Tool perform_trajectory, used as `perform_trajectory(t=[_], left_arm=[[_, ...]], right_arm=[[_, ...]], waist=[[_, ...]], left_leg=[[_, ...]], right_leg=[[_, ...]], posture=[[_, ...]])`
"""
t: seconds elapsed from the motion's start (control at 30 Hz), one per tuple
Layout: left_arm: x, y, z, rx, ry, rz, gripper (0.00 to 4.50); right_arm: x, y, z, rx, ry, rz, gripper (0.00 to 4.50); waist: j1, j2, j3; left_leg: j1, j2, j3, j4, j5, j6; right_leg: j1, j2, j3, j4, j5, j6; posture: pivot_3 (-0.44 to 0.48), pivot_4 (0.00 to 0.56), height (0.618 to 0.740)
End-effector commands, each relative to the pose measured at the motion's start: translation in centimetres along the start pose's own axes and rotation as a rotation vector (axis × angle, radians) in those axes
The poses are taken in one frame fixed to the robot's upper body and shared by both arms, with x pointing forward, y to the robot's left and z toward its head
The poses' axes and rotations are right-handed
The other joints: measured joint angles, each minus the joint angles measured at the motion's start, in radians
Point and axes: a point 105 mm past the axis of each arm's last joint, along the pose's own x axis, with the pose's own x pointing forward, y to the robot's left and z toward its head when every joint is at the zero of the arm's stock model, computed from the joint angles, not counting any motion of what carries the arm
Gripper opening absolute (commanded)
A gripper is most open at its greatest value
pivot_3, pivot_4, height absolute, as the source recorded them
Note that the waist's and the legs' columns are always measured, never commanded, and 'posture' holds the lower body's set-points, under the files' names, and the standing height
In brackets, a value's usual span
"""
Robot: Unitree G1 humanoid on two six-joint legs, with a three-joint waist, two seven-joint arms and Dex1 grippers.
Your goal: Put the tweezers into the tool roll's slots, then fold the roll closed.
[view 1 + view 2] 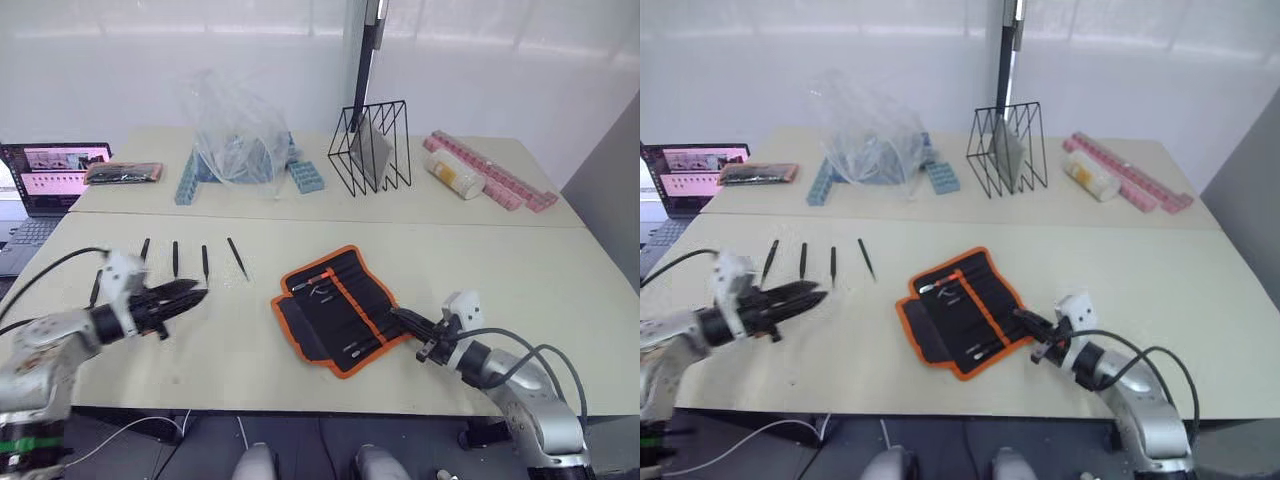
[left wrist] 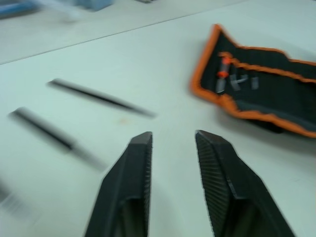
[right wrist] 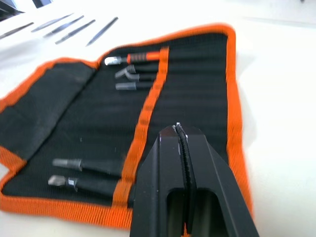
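Left gripper (image 2: 173, 140) jaws apart, tweezers (image 2: 101, 98) just ahead for pickup. Right gripper (image 3: 180, 129) jaws together, pinning tool roll (image 3: 197, 84) edge on bench (image 1: 560, 270).

Bare table (image 1: 240, 330) between tweezers (image 1: 237, 258) and tool roll (image 1: 340, 308), seemingly unobstructed.

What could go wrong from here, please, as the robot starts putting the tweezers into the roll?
1. The tweezers are slim and lie flat on the table, so the open left pincer may slide off one.
2. The right pincer sits shut over the tool roll; moving could drag the roll and shift its slots.
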Motion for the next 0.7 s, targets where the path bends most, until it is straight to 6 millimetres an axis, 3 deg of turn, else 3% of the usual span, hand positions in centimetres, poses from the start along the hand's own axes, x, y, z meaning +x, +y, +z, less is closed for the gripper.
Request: perform_trajectory(t=[0.03, 0.2, 0.37, 0.53, 0.57, 0.7], left_arm=[[-2.9, 1.6, 0.9, 0.013, -0.025, 0.116, 2.77], [-6.9, 3.0, 0.2, -0.007, -0.019, 0.269, 4.47], [-9.7, 3.9, 0.3, -0.007, -0.024, 0.355, 4.47], [-13.4, 4.9, -1.2, -0.014, 0.046, 0.446, 4.47], [-14.0, 5.0, -1.4, -0.015, 0.053, 0.464, 4.5], [-16.0, 5.7, -2.1, -0.012, 0.076, 0.534, 4.5]], right_arm=[[0.1, 0.7, 0.3, -0.041, -0.036, -0.006, 0.0], [-0.2, 1.0, 0.0, -0.037, -0.051, -0.033, 0.0], [-0.7, 0.9, 1.9, -0.087, -0.058, -0.006, 0.0], [-2.1, 0.1, 4.4, -0.179, 0.012, 0.098, 0.0], [-2.2, 0.1, 4.8, -0.189, 0.019, 0.124, 0.58], [-2.5, 1.0, 6.6, -0.199, 0.01, 0.266, 1.84]], waist=[[0.002, 0.0, 0.0], [0.006, 0.0, 0.001], [0.004, -0.001, 0.001], [0.003, -0.002, 0.001], [0.002, -0.002, 0.001], [0.002, -0.004, 0.002]], left_leg=[[0.0, 0.0, 0.0, 0.0, 0.0, 0.0], [0.0, 0.0, 0.001, 0.0, 0.0, 0.0], [0.001, 0.0, 0.002, 0.0, 0.0, 0.0], [0.002, 0.001, 0.003, 0.0, 0.0, 0.0], [0.002, 0.001, 0.004, -0.001, 0.0, 0.0], [0.003, 0.001, 0.004, -0.001, 0.0, 0.0]], right_leg=[[0.0, 0.0, 0.0, 0.0, 0.0, 0.0], [0.0, -0.001, 0.0, -0.001, 0.0, 0.0], [0.0, -0.001, 0.0, -0.001, 0.0, 0.0], [0.0, -0.001, 0.001, -0.001, 0.0, -0.001], [0.0, -0.001, 0.001, -0.001, 0.0, -0.001], [0.001, -0.001, 0.0, -0.001, -0.001, -0.002]], posture=[[0.0, 0.15, 0.708], [0.0, 0.15, 0.708], [0.0, 0.15, 0.708], [0.0, 0.15, 0.708], [0.0, 0.15, 0.708], [0.0, 0.15, 0.708]])
